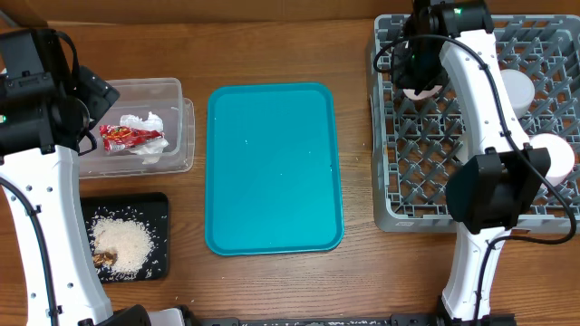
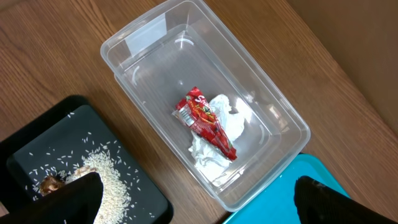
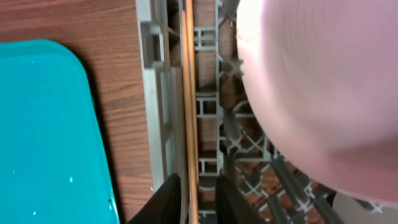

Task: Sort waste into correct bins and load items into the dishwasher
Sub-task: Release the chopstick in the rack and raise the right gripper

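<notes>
Clear tub (image 2: 186, 68): red wrapper (image 2: 208, 124), writing unreadable, on white tissue (image 2: 227, 121). Black tray (image 1: 159, 213): rice (image 1: 127, 240). Left gripper (image 2: 199, 196) apart; right gripper (image 3: 193, 199) slightly parted around chopsticks (image 3: 189, 93).

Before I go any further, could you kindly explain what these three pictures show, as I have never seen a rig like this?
This is a robot with two white arms at a wooden table. One picture looks down from above. The other two come from cameras on the wrists, each looking past its own end effector, the two-fingered pincer.

On the table lie a teal tray, bare but for a few specks, and a clear tub holding a red wrapper and white tissue. There is also a black tray with rice and a grey dish rack.

The left end effector hangs wide open and empty above the tub. The right end effector is over the rack's edge. Its fingers are slightly parted around a wooden chopstick, beside a pink plate; it seems to be letting go.
</notes>
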Robot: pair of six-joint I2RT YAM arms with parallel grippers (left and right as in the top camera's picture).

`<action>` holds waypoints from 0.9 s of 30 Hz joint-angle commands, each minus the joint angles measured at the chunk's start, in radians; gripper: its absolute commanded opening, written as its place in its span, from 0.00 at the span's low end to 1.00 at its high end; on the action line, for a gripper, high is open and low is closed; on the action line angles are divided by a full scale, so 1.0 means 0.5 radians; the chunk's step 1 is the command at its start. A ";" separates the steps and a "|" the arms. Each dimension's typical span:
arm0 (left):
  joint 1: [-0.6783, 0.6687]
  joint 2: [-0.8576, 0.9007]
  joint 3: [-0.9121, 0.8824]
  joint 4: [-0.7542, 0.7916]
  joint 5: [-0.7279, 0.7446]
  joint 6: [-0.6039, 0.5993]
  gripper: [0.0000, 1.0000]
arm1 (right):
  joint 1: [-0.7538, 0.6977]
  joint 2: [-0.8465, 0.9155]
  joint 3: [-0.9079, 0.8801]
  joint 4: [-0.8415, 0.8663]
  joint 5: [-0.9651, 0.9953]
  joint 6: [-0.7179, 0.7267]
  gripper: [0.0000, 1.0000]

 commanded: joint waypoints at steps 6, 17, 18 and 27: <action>-0.002 0.006 0.016 0.006 0.007 0.018 1.00 | 0.012 -0.195 -0.002 -0.202 -0.027 0.164 0.24; -0.002 0.006 0.016 0.007 0.007 0.018 1.00 | 0.012 -0.733 -0.024 -0.463 -0.110 0.272 0.27; -0.002 0.006 0.016 0.006 0.007 0.018 1.00 | 0.012 -0.784 -0.040 -0.463 -0.161 0.272 0.27; -0.002 0.006 0.016 0.006 0.007 0.018 1.00 | 0.068 -1.319 -0.628 -0.462 -0.299 0.270 0.29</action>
